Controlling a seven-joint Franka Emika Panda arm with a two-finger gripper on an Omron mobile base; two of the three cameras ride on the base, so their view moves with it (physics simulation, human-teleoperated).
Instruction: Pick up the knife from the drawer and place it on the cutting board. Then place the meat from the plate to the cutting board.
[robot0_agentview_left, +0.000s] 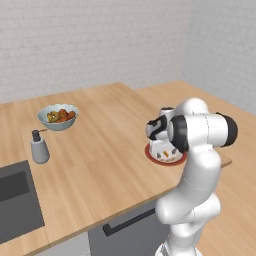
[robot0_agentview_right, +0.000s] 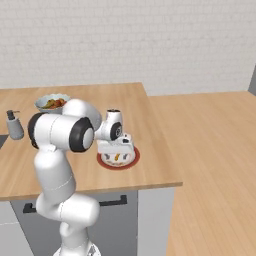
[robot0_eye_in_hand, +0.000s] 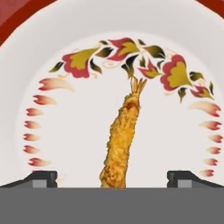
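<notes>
tool: spread wide, holding nothing | over plate | meat between fingertips

So there's a light wood countertop carrying everything. Near its front right edge sits the plate, red rim, pale middle. Toward the back left is a white bowl of fruit, a grey soap dispenser just in front of it, and a dark sink set in at the far left.
</notes>
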